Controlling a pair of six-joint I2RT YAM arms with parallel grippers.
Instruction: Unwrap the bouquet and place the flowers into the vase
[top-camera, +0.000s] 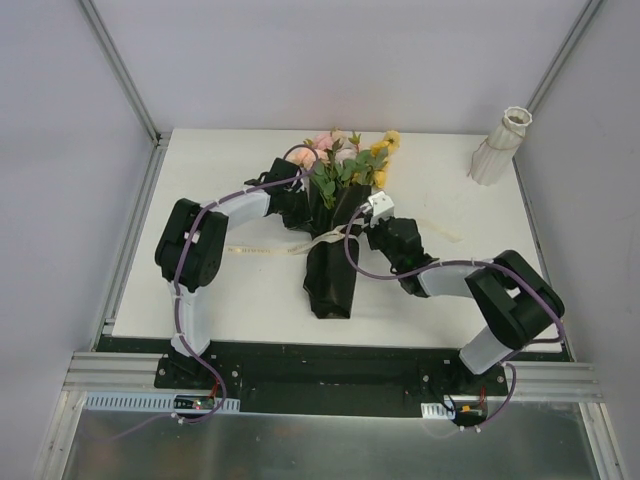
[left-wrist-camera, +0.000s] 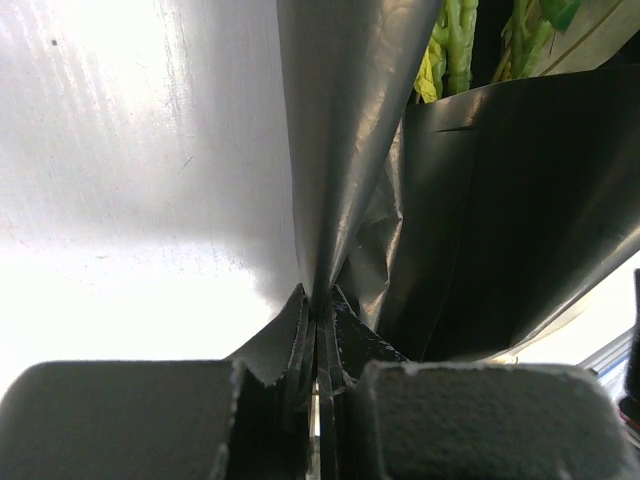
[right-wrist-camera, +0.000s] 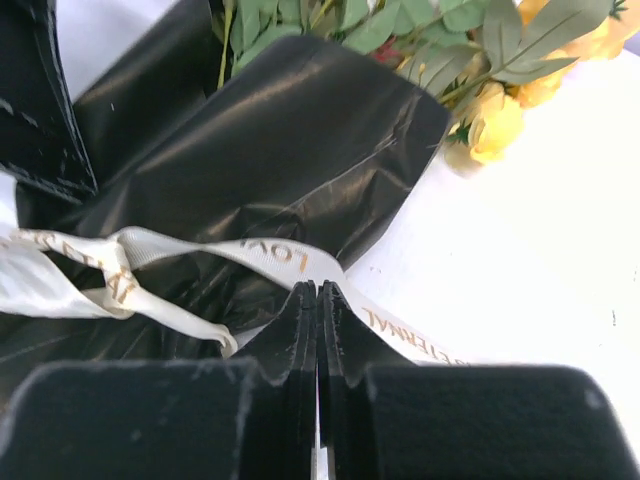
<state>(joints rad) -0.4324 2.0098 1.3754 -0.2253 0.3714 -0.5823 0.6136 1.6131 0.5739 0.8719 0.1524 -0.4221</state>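
Note:
The bouquet (top-camera: 335, 215) lies mid-table with its pink, peach and yellow flowers (top-camera: 350, 158) pointing to the far edge. Its black sheet (top-camera: 330, 280) is spread towards me. My left gripper (top-camera: 305, 210) is at the bouquet's left side, and in the left wrist view it (left-wrist-camera: 318, 300) is shut on a fold of the black sheet (left-wrist-camera: 350, 150). My right gripper (top-camera: 358, 225) is at the bouquet's right side. Its tips (right-wrist-camera: 319, 287) are shut where the cream ribbon (right-wrist-camera: 270, 255) crosses them, and the ribbon rises to a peak there. The white vase (top-camera: 500, 145) stands upright at the far right corner.
Loose ends of the ribbon (top-camera: 265, 250) trail over the white table (top-camera: 240, 290) to the left and right of the bouquet. Grey walls with metal posts close in the table on three sides. Both arms' elbows stand over the near half of the table.

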